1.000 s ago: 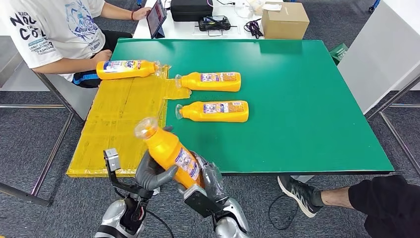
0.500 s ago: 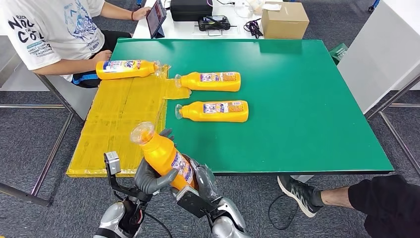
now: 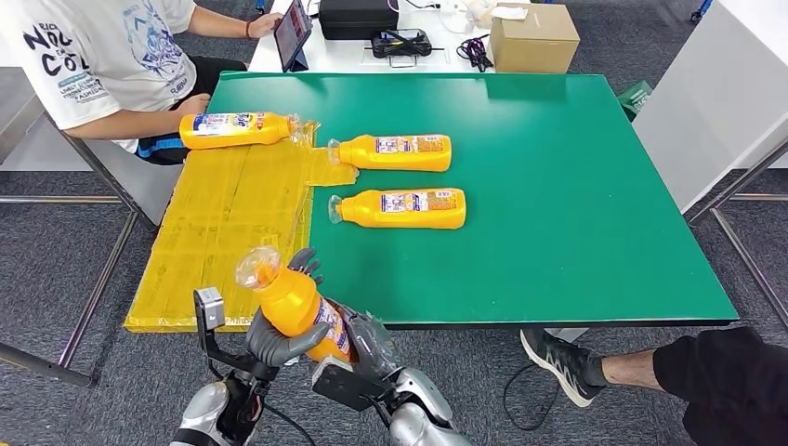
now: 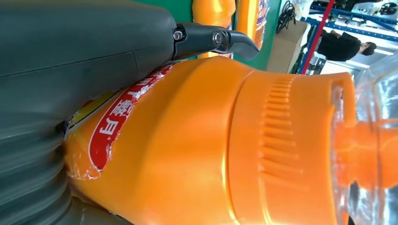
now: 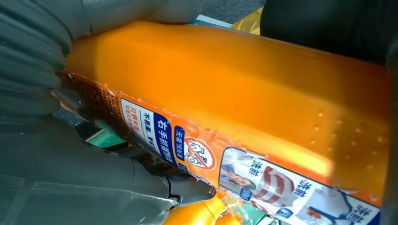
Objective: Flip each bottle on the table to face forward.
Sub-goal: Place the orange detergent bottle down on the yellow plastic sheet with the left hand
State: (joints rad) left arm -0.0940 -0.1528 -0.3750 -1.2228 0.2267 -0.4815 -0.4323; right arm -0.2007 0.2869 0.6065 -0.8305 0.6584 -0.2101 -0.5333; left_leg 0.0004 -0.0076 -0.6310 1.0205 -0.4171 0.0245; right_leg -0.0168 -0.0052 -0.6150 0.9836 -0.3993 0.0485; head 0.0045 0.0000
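At the near edge of the green table (image 3: 576,186), both robot hands hold one orange bottle (image 3: 293,302) up off the surface, tilted so that its clear cap (image 3: 257,267) points up and away toward the yellow mat. The left hand (image 3: 279,336) wraps the bottle's body from the left side, its thick grey thumb across the front and its dark fingers (image 3: 305,265) showing behind the neck. The right hand (image 3: 370,336) grips the lower part of the bottle from the right, pressed against the label. From the left wrist camera the orange body, ribbed collar and clear cap show close up beside the grey thumb, with one dark fingertip (image 4: 234,41) curled over the bottle's shoulder. From the right wrist camera the grey fingers (image 5: 94,173) lie under the bottle's torn printed label (image 5: 197,150).

Three more orange bottles lie on their sides farther back. One (image 3: 401,208) rests on the green table just right of the yellow mat (image 3: 223,232), its cap toward the mat. Another (image 3: 395,152) lies beyond it, its cap end touching the mat's edge. The third (image 3: 237,130) lies at the mat's far corner, beside a seated person (image 3: 93,65) in a white printed shirt. A cardboard box (image 3: 534,37) sits on the white desk beyond the table.
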